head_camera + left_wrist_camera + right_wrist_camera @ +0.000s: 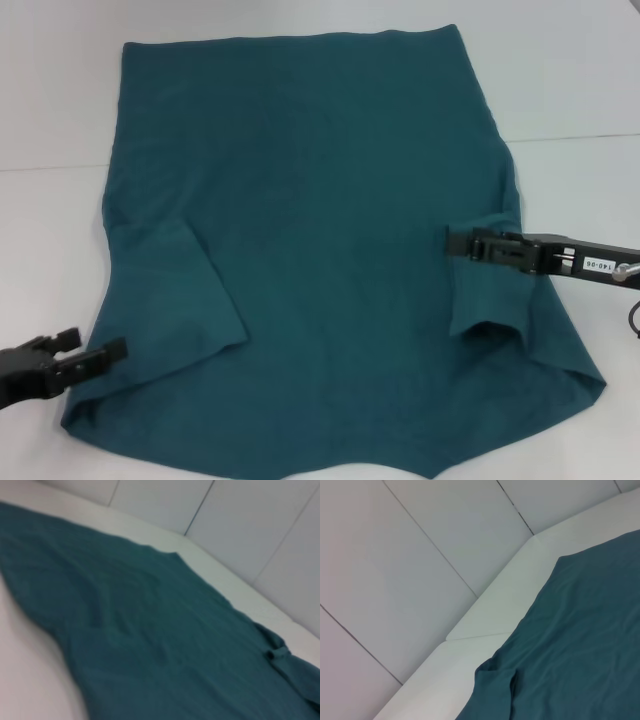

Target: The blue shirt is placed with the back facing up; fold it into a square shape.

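Observation:
The blue shirt (330, 230) lies flat on the white table (50, 100), plain side up, hem at the far end. Both short sleeves are turned inward over the body: one (170, 290) on the left, one (490, 290) on the right. My left gripper (100, 345) sits low at the shirt's near left edge, open, its fingertips just over the cloth. My right gripper (452, 243) reaches in from the right, over the folded right sleeve. The wrist views show only the shirt (150, 630) (580, 655), the table and the wall panels.
Bare white tabletop (570, 90) runs around the shirt on the left, right and far sides. A seam (580, 137) crosses the table. Pale wall panels (420, 555) rise beyond the table's edge. The shirt's near end reaches the bottom edge of the head view.

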`<state>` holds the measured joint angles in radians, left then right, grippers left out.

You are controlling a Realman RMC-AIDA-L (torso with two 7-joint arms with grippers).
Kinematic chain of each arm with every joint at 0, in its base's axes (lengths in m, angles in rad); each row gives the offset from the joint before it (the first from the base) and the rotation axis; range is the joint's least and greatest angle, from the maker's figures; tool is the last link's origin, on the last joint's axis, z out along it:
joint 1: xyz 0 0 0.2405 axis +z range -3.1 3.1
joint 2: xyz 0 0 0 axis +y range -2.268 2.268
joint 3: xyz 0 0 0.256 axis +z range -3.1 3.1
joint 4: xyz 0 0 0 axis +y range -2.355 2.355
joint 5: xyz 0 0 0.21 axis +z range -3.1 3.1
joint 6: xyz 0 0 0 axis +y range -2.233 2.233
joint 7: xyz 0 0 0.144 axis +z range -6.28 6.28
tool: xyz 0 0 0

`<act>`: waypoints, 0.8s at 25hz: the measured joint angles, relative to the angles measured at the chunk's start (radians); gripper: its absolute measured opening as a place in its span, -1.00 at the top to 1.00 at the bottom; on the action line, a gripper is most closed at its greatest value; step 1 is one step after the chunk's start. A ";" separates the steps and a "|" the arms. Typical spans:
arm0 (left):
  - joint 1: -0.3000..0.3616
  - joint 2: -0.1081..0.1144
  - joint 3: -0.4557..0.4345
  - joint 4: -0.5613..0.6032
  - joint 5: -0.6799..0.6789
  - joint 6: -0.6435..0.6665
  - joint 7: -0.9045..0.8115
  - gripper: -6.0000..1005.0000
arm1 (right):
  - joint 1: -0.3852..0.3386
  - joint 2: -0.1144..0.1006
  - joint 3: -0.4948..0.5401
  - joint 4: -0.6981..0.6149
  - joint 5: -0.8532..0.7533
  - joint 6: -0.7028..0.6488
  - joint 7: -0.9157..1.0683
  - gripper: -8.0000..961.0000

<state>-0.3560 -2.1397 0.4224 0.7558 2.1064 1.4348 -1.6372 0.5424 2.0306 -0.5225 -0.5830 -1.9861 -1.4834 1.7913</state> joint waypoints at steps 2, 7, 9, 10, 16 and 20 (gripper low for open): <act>0.003 0.001 -0.006 0.015 0.022 0.005 -0.039 -0.81 | -0.001 -0.003 0.001 0.000 0.000 -0.003 0.001 -0.87; 0.007 0.006 -0.010 0.054 0.092 0.016 -0.141 -0.81 | -0.001 -0.008 -0.003 0.000 0.000 -0.004 0.015 -0.87; 0.007 0.009 -0.009 0.068 0.115 0.023 -0.174 -0.81 | -0.001 -0.008 -0.004 0.000 0.000 -0.004 0.016 -0.87; 0.007 0.010 -0.009 0.073 0.124 0.025 -0.186 -0.81 | -0.001 -0.009 -0.003 0.000 0.000 -0.004 0.016 -0.87; 0.004 0.014 -0.009 0.087 0.183 0.037 -0.228 -0.80 | -0.001 -0.010 0.001 0.000 0.000 -0.006 0.016 -0.87; 0.000 0.014 -0.005 0.090 0.213 0.041 -0.241 -0.80 | -0.001 -0.011 0.002 0.000 0.000 -0.007 0.016 -0.87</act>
<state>-0.3559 -2.1258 0.4178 0.8457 2.3190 1.4761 -1.8779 0.5415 2.0200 -0.5204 -0.5829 -1.9864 -1.4904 1.8070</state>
